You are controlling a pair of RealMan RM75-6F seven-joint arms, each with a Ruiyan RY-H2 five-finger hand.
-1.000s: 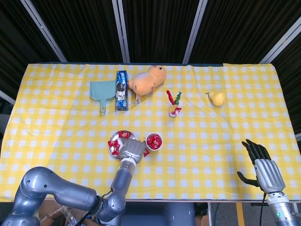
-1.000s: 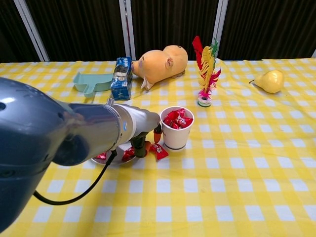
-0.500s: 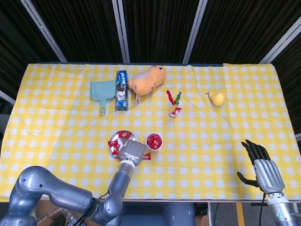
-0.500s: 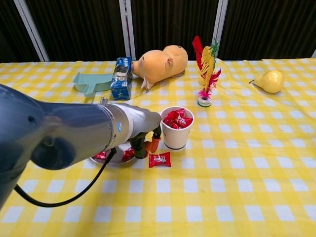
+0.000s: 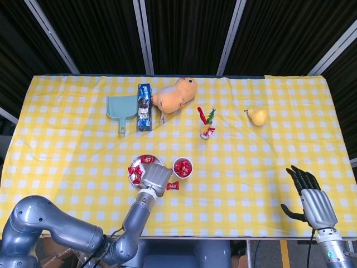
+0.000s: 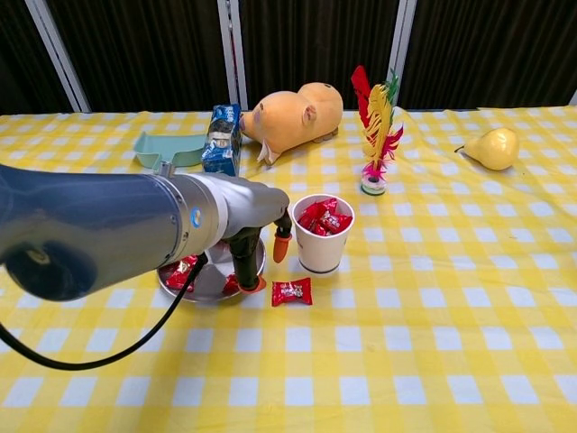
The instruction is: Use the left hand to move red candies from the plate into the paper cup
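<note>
The silver plate (image 5: 139,166) (image 6: 206,281) lies at the front middle of the table with a few red candies (image 5: 135,171) (image 6: 180,272) on it. Just to its right stands the white paper cup (image 5: 182,167) (image 6: 323,236), heaped with red candies. One red candy (image 5: 172,186) (image 6: 291,290) lies on the cloth in front of the cup. My left hand (image 5: 156,178) (image 6: 251,253) hangs over the plate's right edge with its fingers (image 6: 244,267) pointing down and apart, holding nothing. My right hand (image 5: 310,195) rests open at the table's front right, seen only in the head view.
A shuttlecock toy (image 5: 207,124) (image 6: 376,128) stands behind the cup. Farther back are a plush animal (image 5: 175,95) (image 6: 293,112), a blue carton (image 5: 144,106) (image 6: 219,141) and a teal dustpan (image 5: 121,108) (image 6: 165,150). A pear (image 5: 257,116) (image 6: 491,147) lies at the back right.
A red candy that sat under my left fingers beside the plate now lies alone on the cloth before the cup. The left hand drew back left over the plate. The right hand stayed still.
</note>
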